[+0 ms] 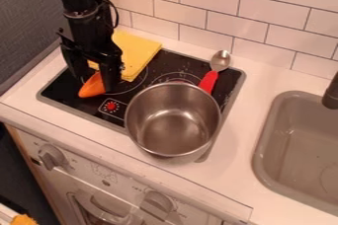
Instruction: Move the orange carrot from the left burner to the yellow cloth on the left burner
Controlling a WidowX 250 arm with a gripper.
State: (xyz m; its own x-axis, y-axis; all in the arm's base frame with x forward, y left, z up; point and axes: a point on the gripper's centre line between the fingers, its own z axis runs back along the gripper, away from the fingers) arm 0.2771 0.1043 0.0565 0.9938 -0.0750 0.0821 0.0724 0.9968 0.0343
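Note:
My gripper (97, 82) hangs low over the left part of the stove, its two fingers open and standing apart. Between and just in front of them lies the orange carrot (91, 88), its tip toward the stove's front left edge and its rear part hidden by the gripper. The yellow cloth (141, 52) is folded flat over the back left burner, behind and to the right of the gripper, which covers part of it.
A steel pot (173, 120) stands on the front right of the stove (88, 107). Behind it rests a spoon (209, 78) with a red handle. The sink (290, 145) is at the right, and a tiled wall (198, 2) rises behind the counter.

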